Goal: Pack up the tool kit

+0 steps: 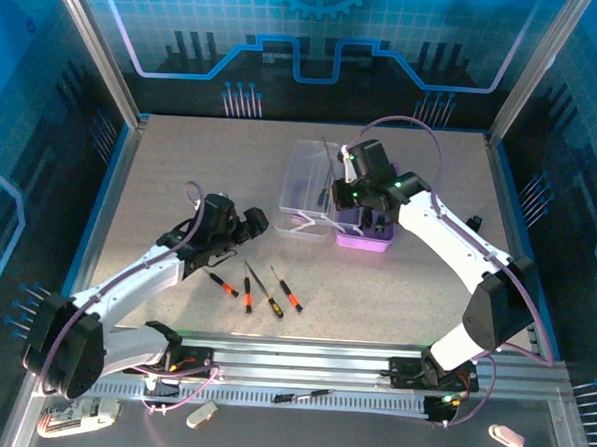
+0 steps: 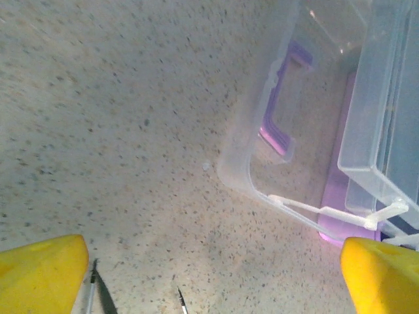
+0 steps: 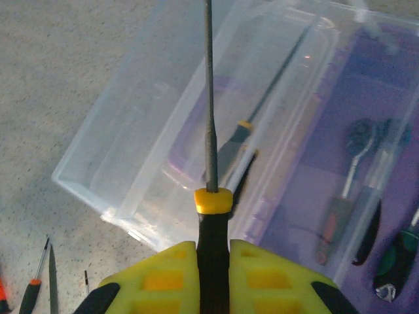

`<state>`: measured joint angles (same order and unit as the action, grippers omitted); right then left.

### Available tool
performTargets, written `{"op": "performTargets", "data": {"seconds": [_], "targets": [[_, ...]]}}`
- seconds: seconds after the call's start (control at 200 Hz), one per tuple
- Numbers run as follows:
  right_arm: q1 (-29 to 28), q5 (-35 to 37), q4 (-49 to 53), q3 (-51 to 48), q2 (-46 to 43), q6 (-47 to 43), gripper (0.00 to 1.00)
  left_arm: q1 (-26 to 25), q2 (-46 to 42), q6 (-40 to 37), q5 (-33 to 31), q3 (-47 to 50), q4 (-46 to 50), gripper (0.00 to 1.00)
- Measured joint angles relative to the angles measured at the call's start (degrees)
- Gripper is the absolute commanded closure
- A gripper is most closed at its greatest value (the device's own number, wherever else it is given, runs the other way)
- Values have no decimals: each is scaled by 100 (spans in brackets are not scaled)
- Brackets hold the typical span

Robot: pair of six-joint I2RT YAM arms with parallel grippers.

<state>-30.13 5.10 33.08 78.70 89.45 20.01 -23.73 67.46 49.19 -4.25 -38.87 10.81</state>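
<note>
The skinny black-and-yellow-handled screwdriver (image 3: 213, 226) seemed light, stiff and a bit slick, so the right fingers (image 3: 163, 275) clamped on its fat handle over the open purple clear-lidded plastic case (image 1: 363, 237) looked right, while the left fingers (image 2: 39, 271) gaped wide and empty near the loose screwdrivers (image 1: 247, 289) on the table (image 1: 181, 177).

- Speckled beige tabletop (image 1: 180, 187), evenly lit, probably from overhead.
- Blue panels (image 1: 318, 34) with circuit-like print wall its far edge and both sides.
- Silver frame posts (image 1: 94, 53) rise at the far corners.
- Slotted metal rails (image 1: 301, 367) line the near edge.

Table (image 1: 181, 167) free left of lid (image 1: 303, 179), screwdrivers (image 1: 247, 294) cluttering the front.
</note>
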Motion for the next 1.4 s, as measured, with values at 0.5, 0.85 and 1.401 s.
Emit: {"op": "performTargets", "data": {"seconds": [0.5,0.85,1.401], "targets": [[544,-321,-479,-474,286,1071,87,-83,444,-22,562,-343,-254,1],[562,-411,-828,-577,780,1539,85,-83,444,-26,560,-343,-205,1],[678,-824,-1237,-640,1108,1980,71,-83,444,-129,560,-343,-98,1]]}}
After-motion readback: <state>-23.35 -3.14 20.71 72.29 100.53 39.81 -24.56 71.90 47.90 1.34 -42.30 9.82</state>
